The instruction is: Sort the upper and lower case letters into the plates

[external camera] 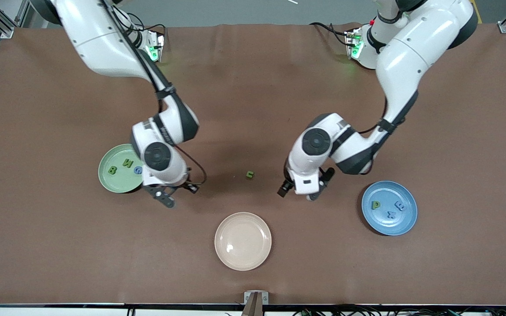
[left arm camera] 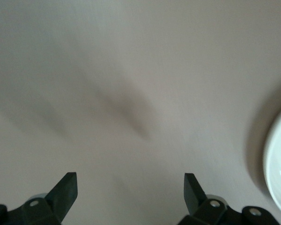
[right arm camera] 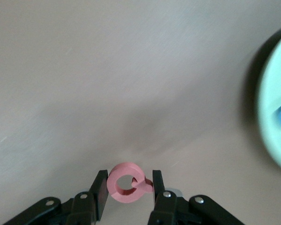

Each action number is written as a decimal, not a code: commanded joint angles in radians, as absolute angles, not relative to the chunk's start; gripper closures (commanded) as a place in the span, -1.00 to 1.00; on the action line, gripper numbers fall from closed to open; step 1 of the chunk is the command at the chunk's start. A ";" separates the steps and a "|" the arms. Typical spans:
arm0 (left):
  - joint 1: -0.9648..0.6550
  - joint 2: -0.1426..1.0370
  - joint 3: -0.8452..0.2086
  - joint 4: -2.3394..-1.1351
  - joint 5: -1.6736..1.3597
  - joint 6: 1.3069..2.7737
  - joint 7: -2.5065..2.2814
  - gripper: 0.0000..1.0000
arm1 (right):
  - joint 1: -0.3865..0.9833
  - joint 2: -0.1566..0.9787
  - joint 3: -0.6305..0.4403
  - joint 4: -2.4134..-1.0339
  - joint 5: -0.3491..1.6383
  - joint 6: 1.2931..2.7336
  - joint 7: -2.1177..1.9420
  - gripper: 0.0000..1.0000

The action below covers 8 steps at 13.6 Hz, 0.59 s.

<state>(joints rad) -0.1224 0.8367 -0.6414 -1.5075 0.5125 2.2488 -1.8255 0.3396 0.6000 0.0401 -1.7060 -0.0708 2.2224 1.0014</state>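
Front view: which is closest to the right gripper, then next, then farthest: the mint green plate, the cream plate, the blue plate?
From the right gripper:
1. Pale mint green round plate, right beside it.
2. Cream-beige round plate, nearer the front camera, mid-table.
3. Medium blue round plate, toward the left arm's end.

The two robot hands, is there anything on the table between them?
Yes. In the front view one small green letter lies on the brown table between the right gripper, which holds a pink letter, and the open left gripper.
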 commanded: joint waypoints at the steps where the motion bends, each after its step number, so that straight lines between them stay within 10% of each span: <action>1: -0.249 0.903 -0.574 -1.392 0.506 2.250 -1.916 -0.99 | 0.214 0.471 0.063 -1.859 -0.091 2.238 0.794 0.99; 8: -0.479 1.012 -0.410 -1.233 0.472 2.339 -2.086 -0.71 | -0.004 0.465 0.064 -1.986 -0.089 2.388 0.424 0.99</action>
